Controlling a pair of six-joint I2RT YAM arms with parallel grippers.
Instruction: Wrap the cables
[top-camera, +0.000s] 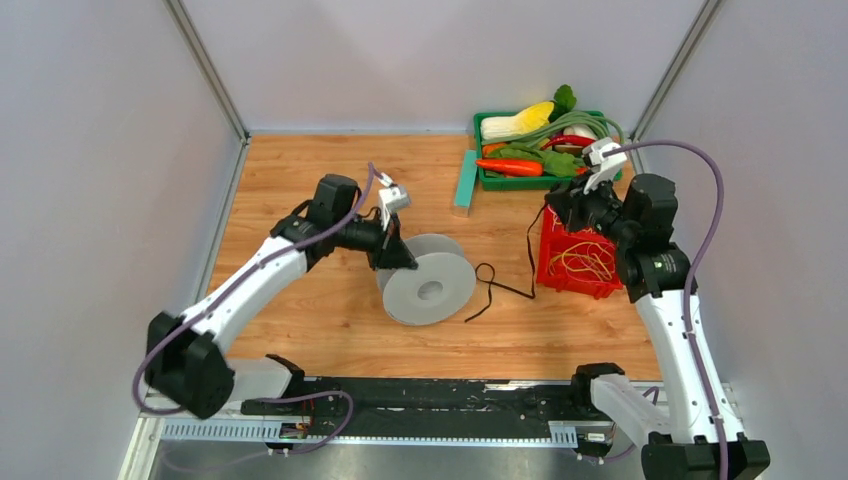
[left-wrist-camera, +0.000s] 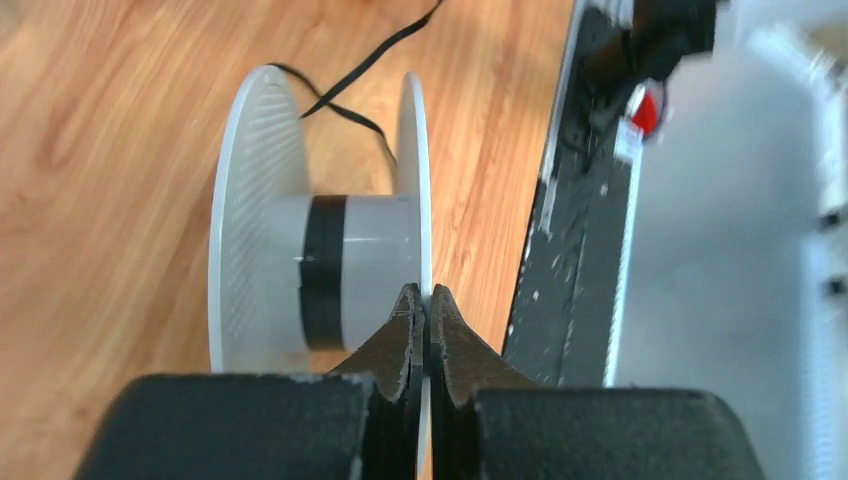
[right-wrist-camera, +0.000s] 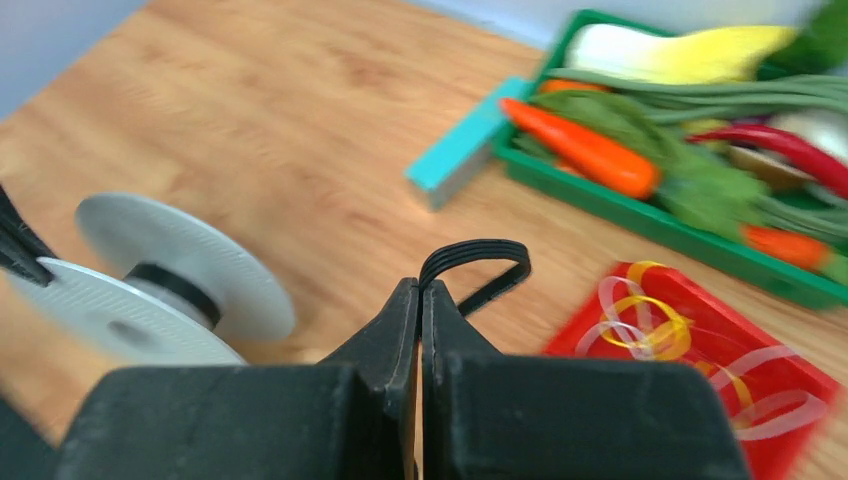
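The thin black cable (top-camera: 508, 288) lies in a loop on the table right of a grey spool (top-camera: 432, 285), then rises to my right gripper (top-camera: 556, 206). My left gripper (top-camera: 398, 256) is shut on the spool's near flange (left-wrist-camera: 418, 180), with the thin rim pinched between the jaws (left-wrist-camera: 424, 298). A few turns of cable sit on the hub (left-wrist-camera: 322, 270), and the loose cable trails away (left-wrist-camera: 372, 58). My right gripper (right-wrist-camera: 421, 290) is shut on the cable, which bends in a loop (right-wrist-camera: 482, 250) just past the fingertips, above the table left of the red basket.
A red basket (top-camera: 575, 262) holding rubber bands stands under the right arm. A green tray (top-camera: 545, 150) of toy vegetables sits at the back right, with a teal block (top-camera: 466, 180) beside it. A black rail (top-camera: 430, 395) runs along the near edge.
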